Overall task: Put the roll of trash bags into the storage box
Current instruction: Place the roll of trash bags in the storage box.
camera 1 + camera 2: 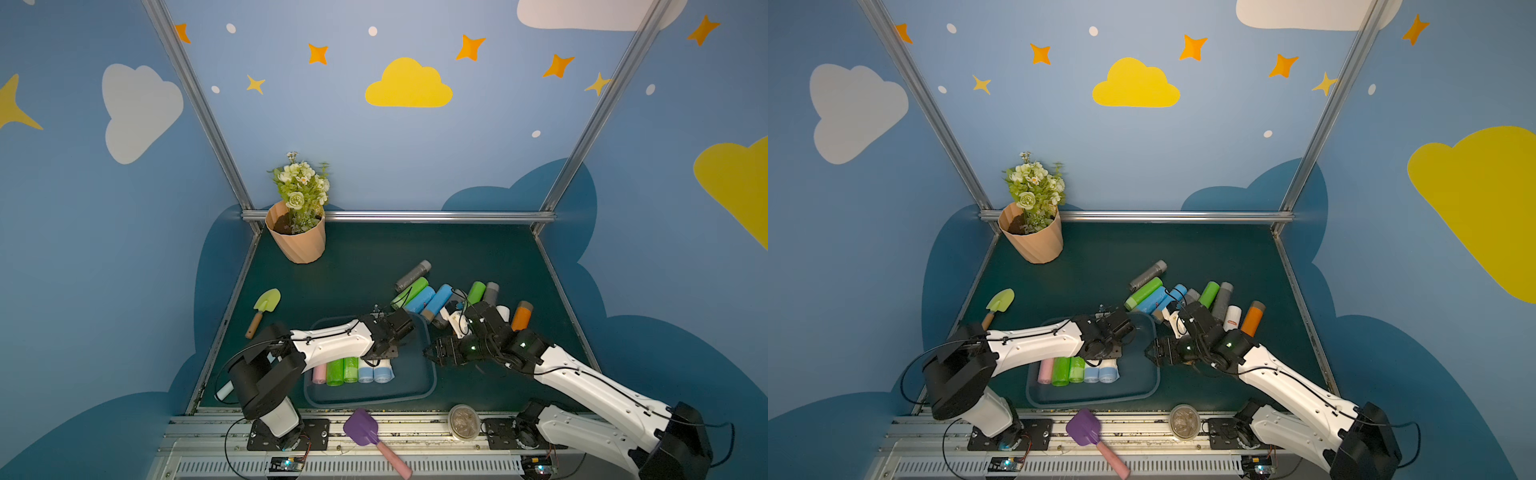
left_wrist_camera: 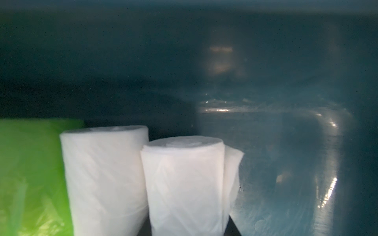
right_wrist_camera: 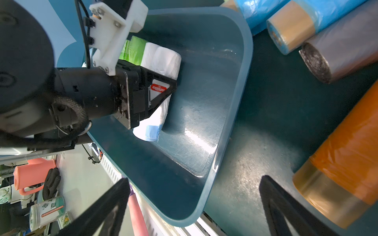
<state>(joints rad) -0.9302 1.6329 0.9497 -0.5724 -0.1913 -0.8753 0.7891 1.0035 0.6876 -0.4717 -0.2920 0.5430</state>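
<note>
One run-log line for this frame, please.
left gripper: shut on white trash bag roll, inside storage box | right gripper: open, empty, at box rim

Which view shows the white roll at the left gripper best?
Right wrist: the white roll shows nearly whole, red label included, under the left gripper. Both top views show only its end; left wrist, a blurred close-up.

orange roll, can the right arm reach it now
Probably yes: the orange roll lies at the pile's outer edge with nothing on it, and the right claw is open and empty. The roll is beside the wrist, so the arm likely must pull back.
</note>
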